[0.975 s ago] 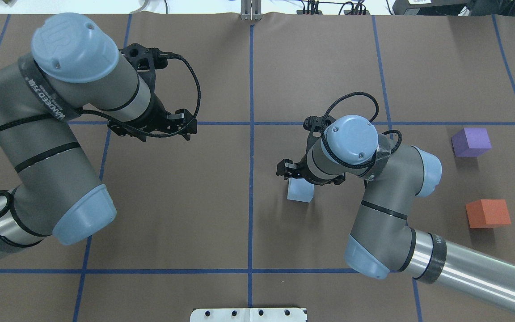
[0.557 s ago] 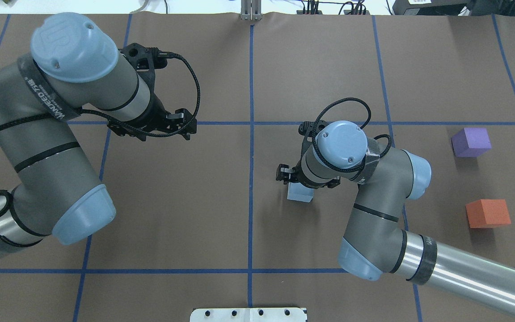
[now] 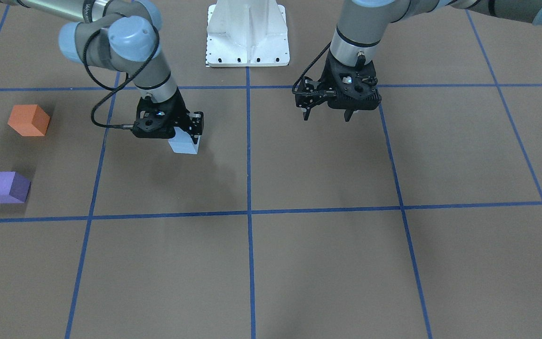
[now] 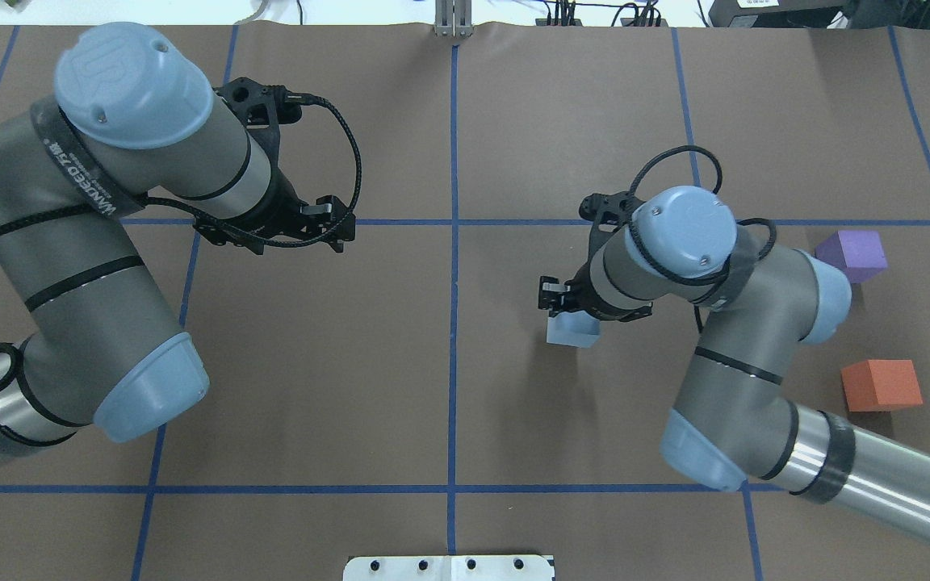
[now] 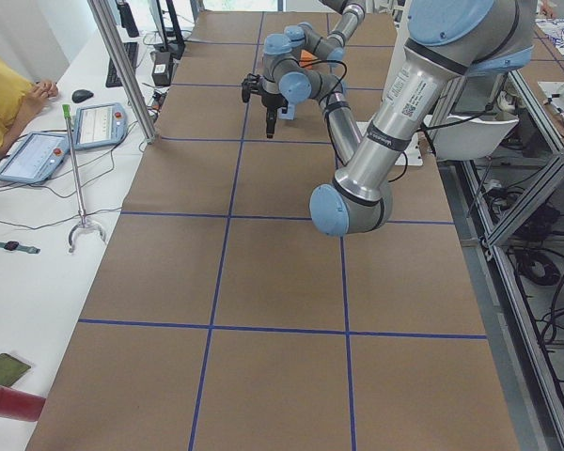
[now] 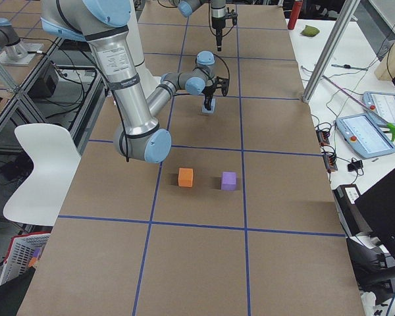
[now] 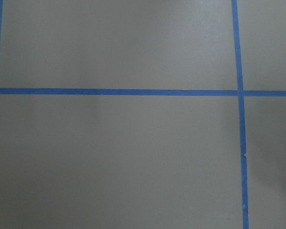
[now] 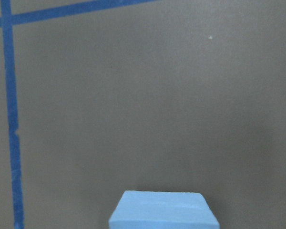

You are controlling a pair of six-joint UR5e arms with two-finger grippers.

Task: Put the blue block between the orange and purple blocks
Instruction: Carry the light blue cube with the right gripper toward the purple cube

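My right gripper [image 4: 568,313] is shut on the light blue block [image 4: 572,332] and holds it just above the brown table. The block also shows in the front view [image 3: 184,145] and at the bottom of the right wrist view [image 8: 162,211]. The purple block [image 4: 857,252] and the orange block [image 4: 881,385] stand at the table's right side with a gap between them, to the right of my right arm. My left gripper [image 4: 313,229] is open and empty, hovering over the left half [image 3: 326,114].
Blue tape lines [image 4: 454,323] divide the brown table cover into squares. The white base plate [image 3: 247,33] sits at the robot's edge of the table. My right arm's elbow [image 4: 824,294] hangs close by the purple block.
My right gripper came down over the blue block, then moved right and a little away from the robot with the block in it. The left arm has not moved.
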